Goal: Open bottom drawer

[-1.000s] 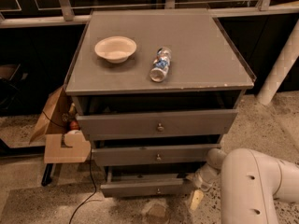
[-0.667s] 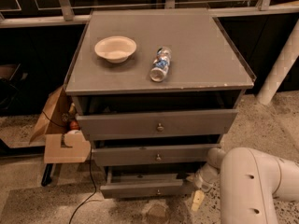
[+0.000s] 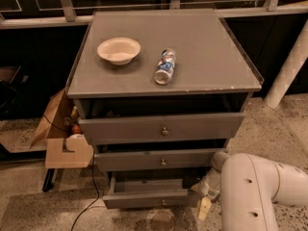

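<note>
Stiff wooden bottom drawer (image 3: 134,199) sits just left of my gripper (image 3: 204,197), which is open; I'd pull by the knob (image 3: 162,202).

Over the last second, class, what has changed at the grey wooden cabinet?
One drawer visibly moved. The narrow grey wooden bottom drawer is now pulled out a little further, with the robot's pincer at its right front corner. The white round bowl and the lying plastic bottle rest unmoved on the cabinet top.
</note>
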Controlling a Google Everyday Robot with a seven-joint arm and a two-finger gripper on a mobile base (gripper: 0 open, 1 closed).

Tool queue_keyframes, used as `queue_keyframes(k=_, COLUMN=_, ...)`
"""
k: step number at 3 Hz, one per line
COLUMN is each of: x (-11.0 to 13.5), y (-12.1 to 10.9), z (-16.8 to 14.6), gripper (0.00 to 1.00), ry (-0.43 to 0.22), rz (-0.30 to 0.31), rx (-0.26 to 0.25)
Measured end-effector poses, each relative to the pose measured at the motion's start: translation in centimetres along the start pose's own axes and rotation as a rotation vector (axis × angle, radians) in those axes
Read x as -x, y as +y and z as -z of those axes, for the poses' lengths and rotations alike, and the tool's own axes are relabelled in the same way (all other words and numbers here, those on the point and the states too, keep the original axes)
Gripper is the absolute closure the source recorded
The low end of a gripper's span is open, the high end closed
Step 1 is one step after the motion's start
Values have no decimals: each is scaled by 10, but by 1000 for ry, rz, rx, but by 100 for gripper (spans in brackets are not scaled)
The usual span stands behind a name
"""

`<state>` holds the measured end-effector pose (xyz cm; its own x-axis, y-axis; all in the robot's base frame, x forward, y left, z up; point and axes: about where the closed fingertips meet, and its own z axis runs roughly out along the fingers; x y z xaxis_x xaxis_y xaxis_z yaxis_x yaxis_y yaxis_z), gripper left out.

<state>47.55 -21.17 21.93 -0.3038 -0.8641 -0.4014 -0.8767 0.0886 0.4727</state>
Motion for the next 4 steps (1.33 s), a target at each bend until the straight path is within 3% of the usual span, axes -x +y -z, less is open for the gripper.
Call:
queue_keyframes(k=2, x=-8, y=54, z=1, gripper=0, ry=26, rz=3, rx=169)
queue_keyframes(k=3, x=-10, y=67, z=2, gripper=0, ry=45, rz=1, rx=226)
queue_keyframes(k=4, x=-10, y=67, z=2, gripper=0, ry=45, rz=1, rx=226)
